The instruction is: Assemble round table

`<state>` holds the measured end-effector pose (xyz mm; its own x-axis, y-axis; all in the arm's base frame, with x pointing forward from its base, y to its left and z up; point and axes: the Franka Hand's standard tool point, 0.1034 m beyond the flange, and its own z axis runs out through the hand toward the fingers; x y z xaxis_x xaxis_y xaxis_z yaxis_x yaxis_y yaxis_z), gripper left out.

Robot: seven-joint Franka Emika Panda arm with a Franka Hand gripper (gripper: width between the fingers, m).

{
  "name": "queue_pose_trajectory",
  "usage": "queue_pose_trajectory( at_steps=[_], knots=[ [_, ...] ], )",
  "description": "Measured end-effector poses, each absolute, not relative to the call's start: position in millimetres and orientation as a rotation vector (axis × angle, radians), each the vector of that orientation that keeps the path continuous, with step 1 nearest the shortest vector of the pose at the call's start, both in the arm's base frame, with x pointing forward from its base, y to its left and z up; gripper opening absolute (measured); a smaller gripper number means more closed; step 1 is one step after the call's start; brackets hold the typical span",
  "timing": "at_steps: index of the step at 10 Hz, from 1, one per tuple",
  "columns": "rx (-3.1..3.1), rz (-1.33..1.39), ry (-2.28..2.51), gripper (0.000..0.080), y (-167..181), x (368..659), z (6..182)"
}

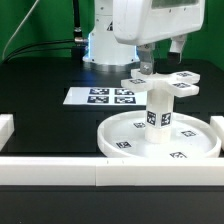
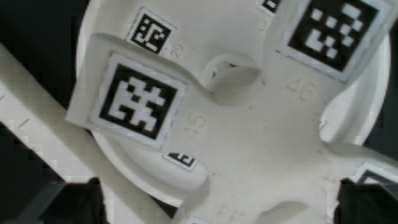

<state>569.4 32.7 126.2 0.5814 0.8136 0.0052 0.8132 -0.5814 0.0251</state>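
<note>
No readable brand anywhere; only small engraved numbers on the base and black-and-white square tags, patterns w/o letters. Round disc (image 1: 160,140), white plastic, large, raised rim, lying flat near the front on the exterior view's right, just behind the white border bar (image 1: 110,172); tags on its floor. Short thick cylinder leg (image 1: 159,110) standing upright at approx. the disc's centre, tags on its side. Cross-shaped base (image 1: 160,84), white, flat arms w/ a tag on each end, seated on top of the leg, arms spread level. Gripper (image 1: 160,62) poised directly above the base, pincer spread wide, nothing held; fingers dark, wrist housing white and glossy. Whether fingertips touch the base: cannot tell. Wrist view: base (image 2: 231,90) filling the pic, smooth matte plastic, small raised nub near centre, bold tags on the arms, disc rim curving beneath; blurred at the edges. Marker board (image 1: 100,97), thin flat white sheet w/ four square tags, lying on the black table (image 1: 40,100) to the exterior view's left of the disc, farther back, apart from it. Second bar (image 1: 6,130) at far left edge.
</note>
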Motion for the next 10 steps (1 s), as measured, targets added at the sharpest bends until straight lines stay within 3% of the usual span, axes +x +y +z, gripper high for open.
queue_pose_trajectory(
  at_steps=[10],
  knots=[
    [2.627, 0.020, 1.654, 0.0649, 41.0, 552.5, 106.6]
  ],
)
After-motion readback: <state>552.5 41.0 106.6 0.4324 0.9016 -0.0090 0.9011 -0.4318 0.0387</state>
